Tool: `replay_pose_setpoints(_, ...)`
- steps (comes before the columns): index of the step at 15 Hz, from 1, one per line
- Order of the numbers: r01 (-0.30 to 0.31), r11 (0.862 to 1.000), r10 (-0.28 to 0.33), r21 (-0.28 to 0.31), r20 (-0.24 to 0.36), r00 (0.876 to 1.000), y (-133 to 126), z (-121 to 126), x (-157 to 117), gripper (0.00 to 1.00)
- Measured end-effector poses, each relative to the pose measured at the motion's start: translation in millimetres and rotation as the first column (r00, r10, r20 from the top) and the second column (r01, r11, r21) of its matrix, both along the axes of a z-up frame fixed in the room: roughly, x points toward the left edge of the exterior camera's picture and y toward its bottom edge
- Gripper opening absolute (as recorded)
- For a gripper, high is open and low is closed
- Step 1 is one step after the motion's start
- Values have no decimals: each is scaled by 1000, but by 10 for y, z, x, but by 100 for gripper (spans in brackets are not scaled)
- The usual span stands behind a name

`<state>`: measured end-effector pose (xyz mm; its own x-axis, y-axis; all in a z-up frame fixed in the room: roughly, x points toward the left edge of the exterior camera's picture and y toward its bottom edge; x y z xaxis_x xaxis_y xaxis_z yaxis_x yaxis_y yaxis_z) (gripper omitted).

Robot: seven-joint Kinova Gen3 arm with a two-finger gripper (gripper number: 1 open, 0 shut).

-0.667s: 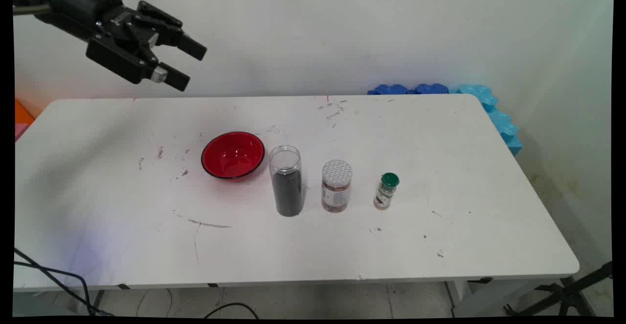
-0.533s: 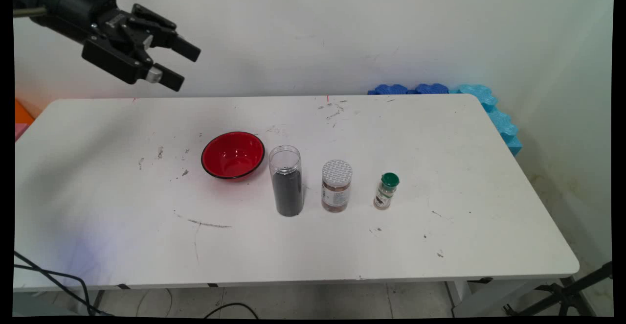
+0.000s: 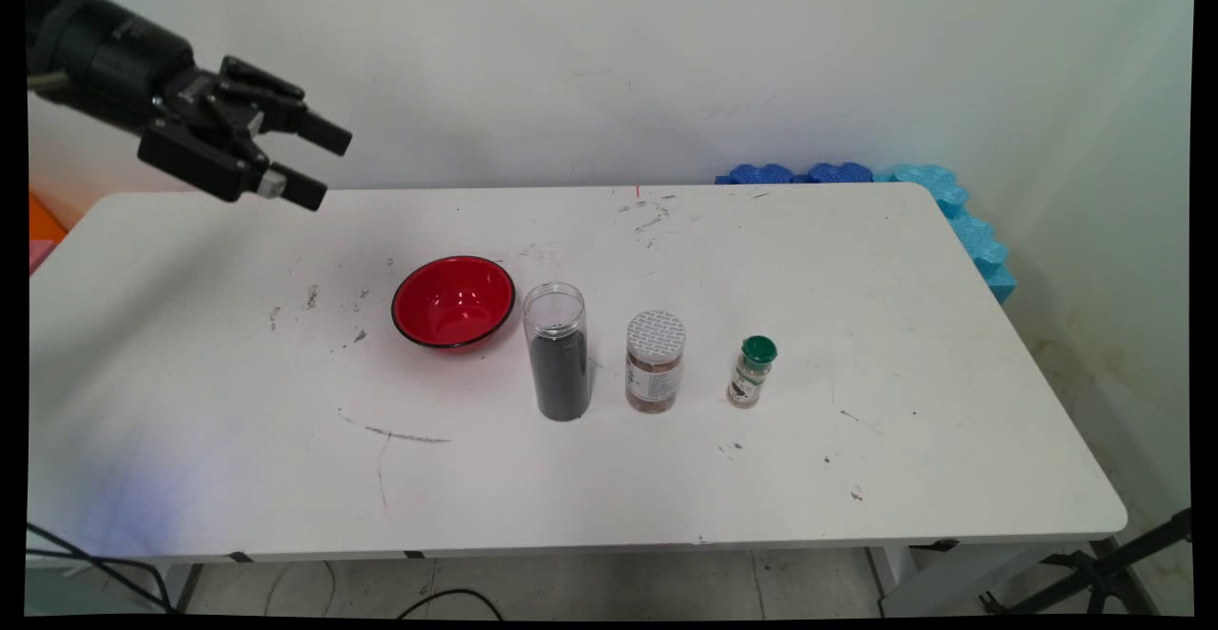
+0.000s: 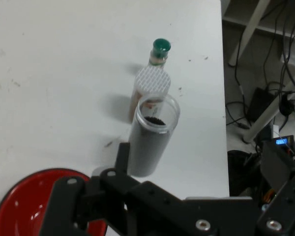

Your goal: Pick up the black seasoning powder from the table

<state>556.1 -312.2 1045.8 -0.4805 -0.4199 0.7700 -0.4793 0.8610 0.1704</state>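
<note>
Black, hangs in the air with hand (image 3: 319, 166) released and empty, well apart up-left of the red bowl (image 3: 454, 302), dark-filled open jar (image 3: 559, 352) just right of the bowl, capped jar (image 3: 655, 364) and green-topped bottle (image 3: 752, 373) farther right on the counter (image 3: 856, 278).

Red bowl (image 3: 453, 302) (black rim), green-capped bottle (image 3: 752, 372), white table (image 3: 904, 325).

A white table (image 3: 285, 478), scuffed with dark marks, stands against a plain pale wall (image 3: 666, 59). Blue foam pieces (image 3: 952, 211) lie along its far right corner, and something orange (image 3: 43, 221), perhaps a box, shows at the left edge. Cables (image 3: 447, 601) trail on the grey floor (image 3: 571, 587) beneath.
</note>
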Motion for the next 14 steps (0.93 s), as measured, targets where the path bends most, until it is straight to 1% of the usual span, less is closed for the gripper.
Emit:
replay_pose_setpoints(3,-14,1000,14,8,3,1000,88,-194,20,100)
replay_pose_setpoints(7,-20,1000,20,12,9,1000,160,-480,-49,100)
replay_pose_setpoints(14,-29,999,29,12,28,999,171,-991,-307,100)
